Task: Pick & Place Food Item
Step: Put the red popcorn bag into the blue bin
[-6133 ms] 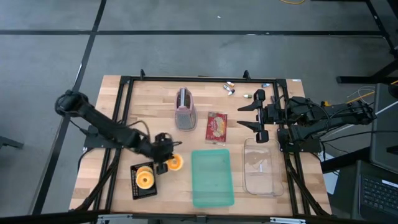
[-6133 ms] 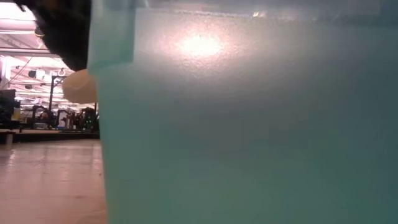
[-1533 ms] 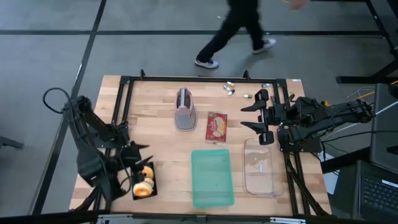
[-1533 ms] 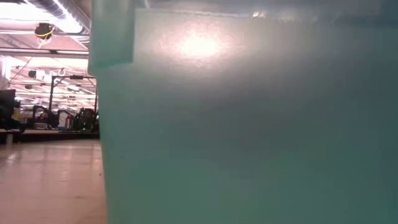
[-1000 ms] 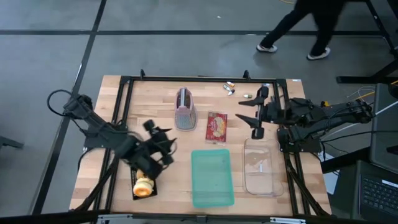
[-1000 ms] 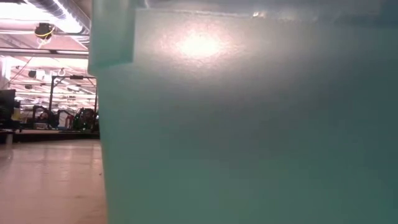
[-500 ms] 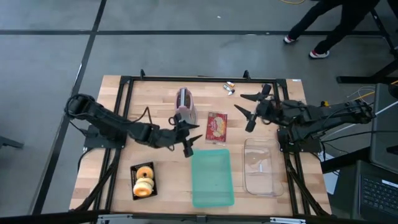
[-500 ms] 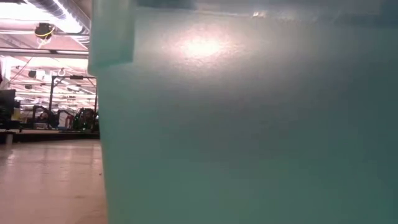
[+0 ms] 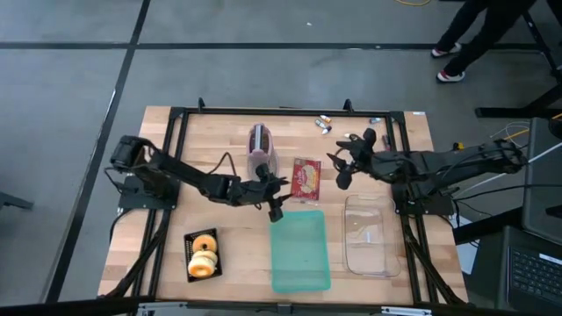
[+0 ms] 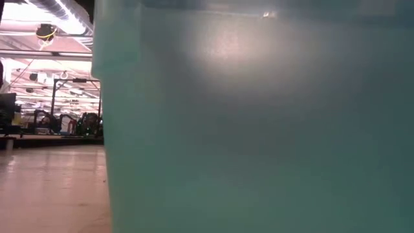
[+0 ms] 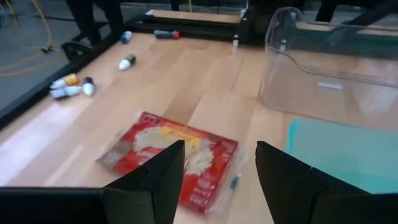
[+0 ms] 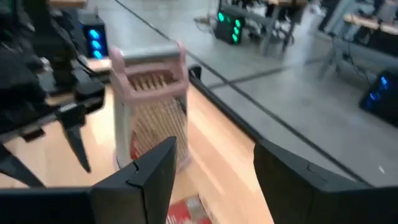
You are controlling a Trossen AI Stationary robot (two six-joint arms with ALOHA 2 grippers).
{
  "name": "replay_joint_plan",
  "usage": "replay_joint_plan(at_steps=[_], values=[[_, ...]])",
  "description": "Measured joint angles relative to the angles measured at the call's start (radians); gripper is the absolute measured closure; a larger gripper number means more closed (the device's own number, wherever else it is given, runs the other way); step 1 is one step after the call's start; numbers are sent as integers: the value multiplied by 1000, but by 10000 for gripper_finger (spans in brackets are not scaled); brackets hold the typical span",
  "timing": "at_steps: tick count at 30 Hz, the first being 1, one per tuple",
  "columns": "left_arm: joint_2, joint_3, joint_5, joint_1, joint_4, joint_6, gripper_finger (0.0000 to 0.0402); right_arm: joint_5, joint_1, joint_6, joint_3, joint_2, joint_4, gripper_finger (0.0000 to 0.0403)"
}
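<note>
I see my left tool (image 9: 275, 198) open, empty, one red snack packet (image 9: 306, 177) just ahead of it, long axis running front to back on the table (image 9: 219, 149). Three doughnuts (image 9: 203, 253) sit in one black tray (image 9: 190, 238) well behind it. One teal bin (image 9: 300, 251) lies beside it. My right tool (image 9: 341, 168) is open, empty, just right of the packet.

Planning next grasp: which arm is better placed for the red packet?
Left, marginally. Its open claw sits beside the red packet, which shows in its wrist view. The right claw, also open, faces the grater.
</note>
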Motion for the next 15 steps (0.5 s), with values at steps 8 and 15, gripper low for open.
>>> replay_joint_plan(at_steps=[8, 15], values=[[45, 3, 43, 72, 13, -173, 210, 4, 0, 69, 0, 37, -7, 191], [42, 23, 25, 59, -20, -165, 210, -3, 0, 34, 0, 34, -1, 191]])
